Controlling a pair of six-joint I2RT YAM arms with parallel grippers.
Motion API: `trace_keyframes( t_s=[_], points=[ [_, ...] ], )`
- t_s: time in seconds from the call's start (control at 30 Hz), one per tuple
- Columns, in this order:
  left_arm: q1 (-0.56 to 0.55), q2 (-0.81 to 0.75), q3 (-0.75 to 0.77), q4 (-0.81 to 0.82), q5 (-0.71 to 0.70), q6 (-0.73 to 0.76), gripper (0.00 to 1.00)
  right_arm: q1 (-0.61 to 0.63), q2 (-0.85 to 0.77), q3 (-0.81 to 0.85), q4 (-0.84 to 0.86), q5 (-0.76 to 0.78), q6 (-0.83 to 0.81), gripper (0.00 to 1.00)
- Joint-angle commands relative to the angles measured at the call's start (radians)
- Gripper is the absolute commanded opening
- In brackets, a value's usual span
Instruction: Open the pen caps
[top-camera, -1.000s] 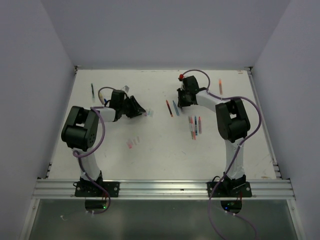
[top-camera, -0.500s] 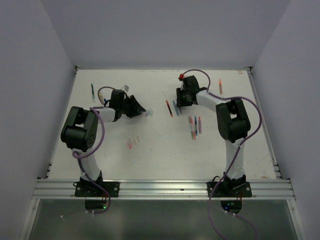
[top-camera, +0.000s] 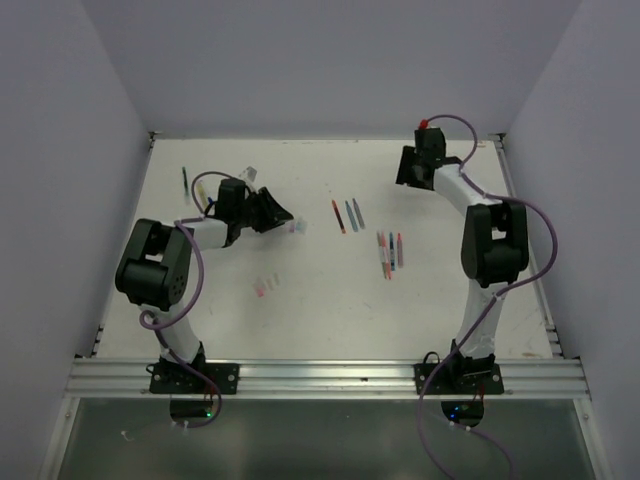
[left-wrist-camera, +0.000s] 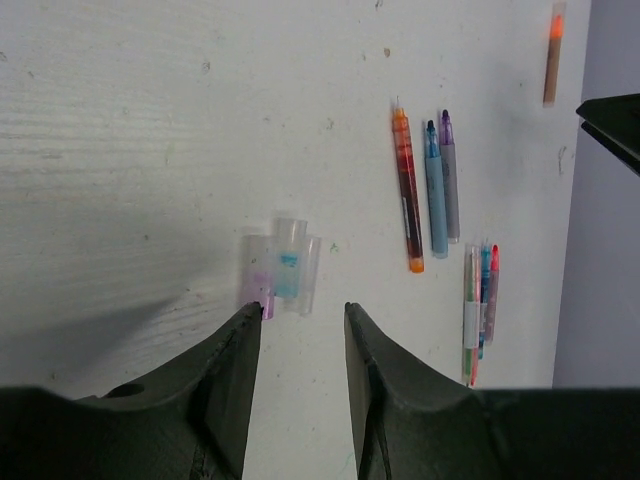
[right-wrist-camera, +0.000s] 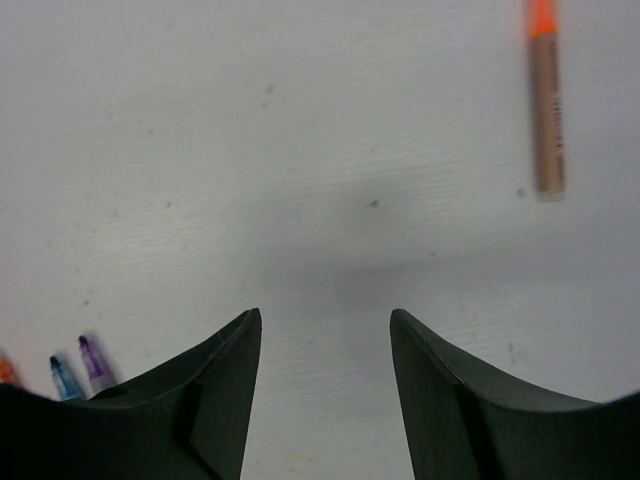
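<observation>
Far left: left fingers (left-wrist-camera: 230, 380) parted, gripping nothing, tips just short of a cluster of shed pen caps (left-wrist-camera: 280, 265) on the counter (left-wrist-camera: 120, 120). Next, three uncapped pens (left-wrist-camera: 435, 190) side by side, then a bundle (left-wrist-camera: 478, 305), seemingly uncapped. Far right: right fingers (right-wrist-camera: 215, 400) spread wide, empty. Ahead and to their right, an orange pen (right-wrist-camera: 546, 110), long axis pointing away, orange cap (right-wrist-camera: 541, 18) at the far end; likely the right arm's, being nearer.

White table (top-camera: 320, 310), scuffed and flecked with marks. Plain lilac-grey back wall (top-camera: 330, 60), left wall (top-camera: 60, 200) and right wall (top-camera: 590, 180) enclosed it. Aluminium rail (top-camera: 330, 376) along near edge. Light even, shadows soft.
</observation>
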Motion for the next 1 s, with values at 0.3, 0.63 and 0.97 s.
trace_keyframes(
  t_s=[0.3,0.63,0.97],
  points=[
    [-0.008,-0.043,-0.025,0.091,0.039,-0.027,0.43,-0.144,0.110,0.166,-0.097,0.110,0.020,0.63],
    [-0.021,-0.027,-0.022,0.106,0.039,-0.030,0.43,-0.204,0.210,0.237,-0.102,0.096,0.001,0.61],
    [-0.031,-0.003,-0.008,0.114,0.039,-0.040,0.43,-0.233,0.288,0.320,-0.114,0.024,-0.028,0.60]
  ],
)
